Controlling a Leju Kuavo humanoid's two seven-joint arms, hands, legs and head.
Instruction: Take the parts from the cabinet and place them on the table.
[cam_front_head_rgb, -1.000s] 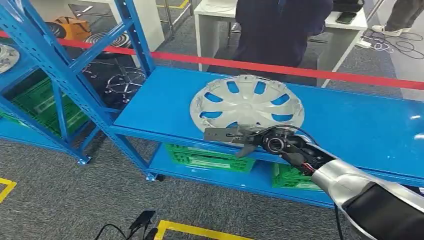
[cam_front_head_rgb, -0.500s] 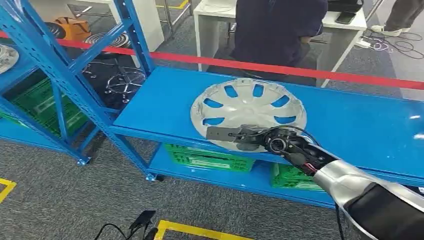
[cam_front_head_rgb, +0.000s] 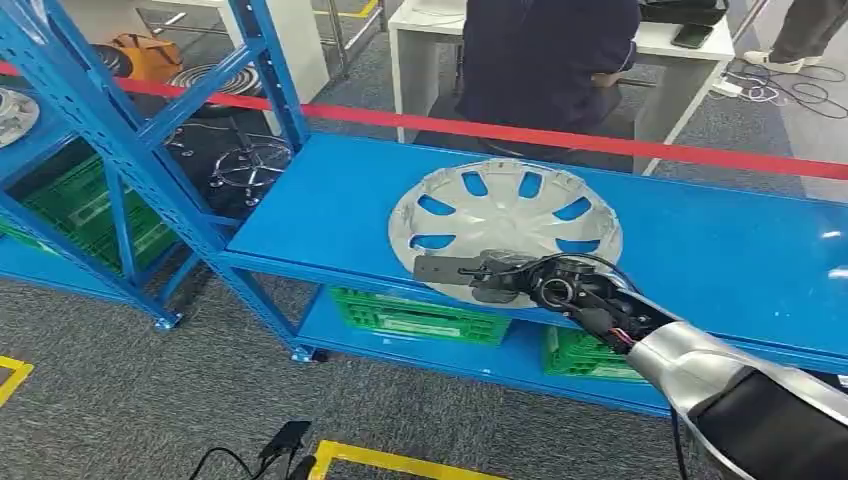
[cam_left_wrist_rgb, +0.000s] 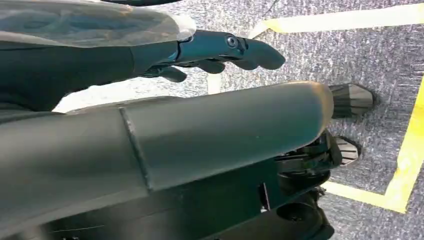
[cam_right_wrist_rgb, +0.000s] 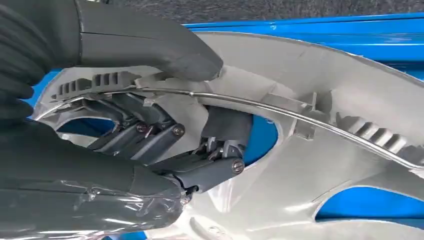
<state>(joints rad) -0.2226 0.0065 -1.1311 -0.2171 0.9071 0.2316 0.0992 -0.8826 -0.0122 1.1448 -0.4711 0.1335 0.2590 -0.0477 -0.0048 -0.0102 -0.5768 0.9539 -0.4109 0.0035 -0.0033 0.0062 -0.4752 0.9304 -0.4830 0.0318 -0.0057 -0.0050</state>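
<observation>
A silver hubcap (cam_front_head_rgb: 505, 225) lies on the blue table (cam_front_head_rgb: 720, 250), its near rim at the table's front edge. My right hand (cam_front_head_rgb: 500, 277) grips that near rim. In the right wrist view the thumb (cam_right_wrist_rgb: 150, 45) presses on the rim of the hubcap (cam_right_wrist_rgb: 320, 165), while the darker fingers (cam_right_wrist_rgb: 210, 165) reach through a spoke opening from the other side. My left hand (cam_left_wrist_rgb: 220, 52) hangs beside my body over the grey floor, fingers stretched out and holding nothing.
A blue rack (cam_front_head_rgb: 130, 150) stands at the left with another hubcap (cam_front_head_rgb: 12, 112) on a shelf. Green crates (cam_front_head_rgb: 420, 315) sit under the table. Behind it run a red barrier tape (cam_front_head_rgb: 600, 140), a person (cam_front_head_rgb: 550, 60) and a white desk (cam_front_head_rgb: 420, 40).
The hubcap has shifted a little to the right and toward the table's front edge, with my right hand still holding its near rim.
</observation>
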